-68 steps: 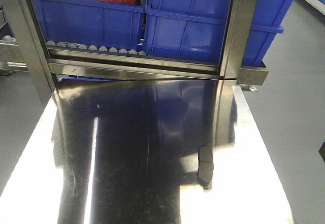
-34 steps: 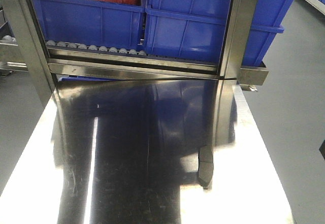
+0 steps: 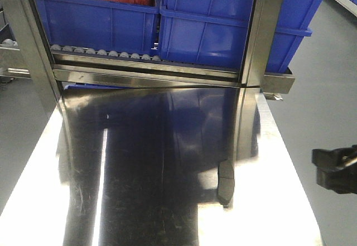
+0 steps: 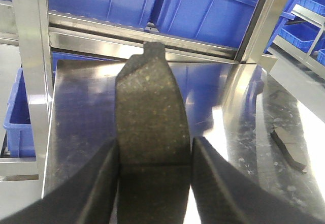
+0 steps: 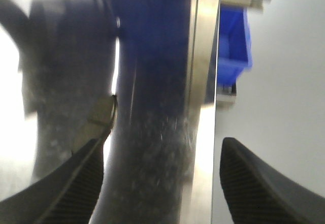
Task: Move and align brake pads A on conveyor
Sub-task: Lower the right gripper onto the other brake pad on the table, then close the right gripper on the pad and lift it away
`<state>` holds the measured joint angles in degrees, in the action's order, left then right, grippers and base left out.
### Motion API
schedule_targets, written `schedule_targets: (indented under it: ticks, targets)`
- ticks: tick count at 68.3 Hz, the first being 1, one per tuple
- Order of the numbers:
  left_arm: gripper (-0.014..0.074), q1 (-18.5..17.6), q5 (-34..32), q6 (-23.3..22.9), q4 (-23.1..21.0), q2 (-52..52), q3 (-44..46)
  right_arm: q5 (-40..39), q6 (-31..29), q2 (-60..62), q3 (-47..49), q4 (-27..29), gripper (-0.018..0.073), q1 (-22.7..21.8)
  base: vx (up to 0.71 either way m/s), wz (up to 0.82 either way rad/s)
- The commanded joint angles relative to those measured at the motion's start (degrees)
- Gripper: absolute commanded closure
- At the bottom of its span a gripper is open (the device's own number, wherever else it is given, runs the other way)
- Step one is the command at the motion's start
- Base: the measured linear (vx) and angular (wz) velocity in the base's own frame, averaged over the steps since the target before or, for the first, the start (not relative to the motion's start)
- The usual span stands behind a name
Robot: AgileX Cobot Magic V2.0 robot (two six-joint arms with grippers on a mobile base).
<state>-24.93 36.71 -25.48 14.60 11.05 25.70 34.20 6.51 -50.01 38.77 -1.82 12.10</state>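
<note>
"Well, what does the left gripper [image 4: 155,141] have?"

"It is clamped on a brake pad [image 4: 151,97]. Its two dark fingers [image 4: 96,183] press the pad's long sides at the level of the thin groove. The rest of the pad sticks out forward past the fingertips, with the small tab at the far end."

"What lies around it?"

"The shiny steel tabletop [image 4: 81,132] is below it. Straight ahead stands the steel roller rack [image 4: 127,33], loaded with blue bins [image 4: 213,10]."

"Any other pad?"

"Yes, a second brake pad [image 4: 289,150] lies flat on the tabletop. It is ahead of the left gripper and off to its right, well apart from it."

"And the right gripper [image 5: 161,142]?"

"Its fingers are spread wide with nothing between them. Its own view is blurred, but the tabletop's right edge runs through the gap: the left finger is over steel, the right finger over grey floor [image 5: 284,107]. In the front view it shows at the far right, out past the table edge, and the second brake pad lies to its left, apart from it."
</note>
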Motion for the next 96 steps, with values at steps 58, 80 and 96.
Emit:
schedule_targets:
  ticks: [58,80,96]
  targets:
    - [0.0603,-0.19,-5.73,-0.26,0.73,0.60,1.46,18.15,19.87,-47.93,33.33,-1.95,0.0088,15.44,0.00,0.00]
    - [0.0603,-0.19,-5.73,-0.26,0.73,0.60,1.46,24.79,22.12,-56.14,42.40,-1.15,0.0088,15.33,0.00,0.00]
    - [0.0603,-0.19,-5.73,-0.26,0.73,0.60,1.46,28.59,22.03,-60.39,45.70,-2.09,0.0088,15.28,0.00,0.00]
